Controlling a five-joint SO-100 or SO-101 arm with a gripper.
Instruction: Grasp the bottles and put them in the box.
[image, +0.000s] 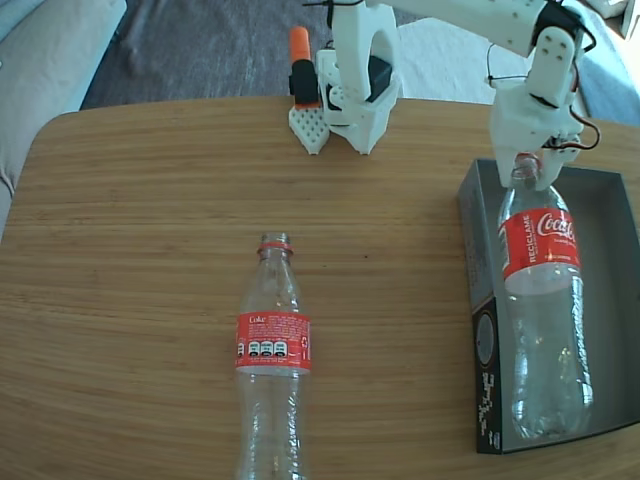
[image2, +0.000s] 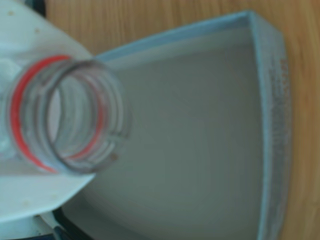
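Observation:
One clear Coca-Cola bottle (image: 541, 300) with a red label lies lengthwise in the dark grey box (image: 612, 240) at the right of the fixed view, its neck pointing away and slightly raised. My white gripper (image: 527, 166) is shut on that neck. Up close in the wrist view, the capless mouth and red neck ring (image2: 19, 107) rest against a white finger (image2: 35, 45), with the box floor (image2: 200, 140) beneath. A second bottle (image: 272, 345) lies free on the wooden table, neck toward the arm, its base cut off by the frame's bottom edge.
The arm's white base (image: 360, 90) stands at the table's far edge, with an orange-and-white part (image: 303, 80) beside it. The round table's edge (image: 40, 140) curves at the far left, with a grey sofa (image: 40, 50) and carpet beyond.

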